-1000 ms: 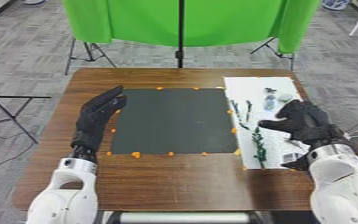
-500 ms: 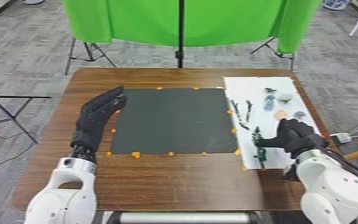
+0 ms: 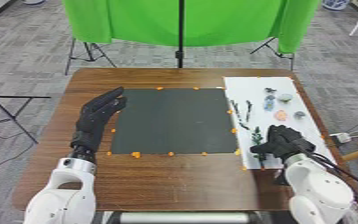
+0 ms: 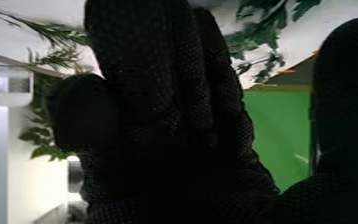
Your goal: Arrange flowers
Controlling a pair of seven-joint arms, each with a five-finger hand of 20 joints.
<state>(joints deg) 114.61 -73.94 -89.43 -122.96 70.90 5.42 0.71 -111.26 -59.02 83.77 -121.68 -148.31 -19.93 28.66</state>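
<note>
Right hand (image 3: 288, 142) in black cloth, closed, hides some leafy green stem (image 3: 257, 136), lower right, near a peach flower (image 3: 280, 115).

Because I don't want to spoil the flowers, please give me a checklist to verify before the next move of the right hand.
1. Right hand at the green stem: ok, it covers part of it.
2. Stem firmly held: cannot tell.
3. Left hand away from the flowers: ok, it is at the left edge of the dark mat.
4. Pink flower on the mat: not ok, it lies on the white sheet.
</note>
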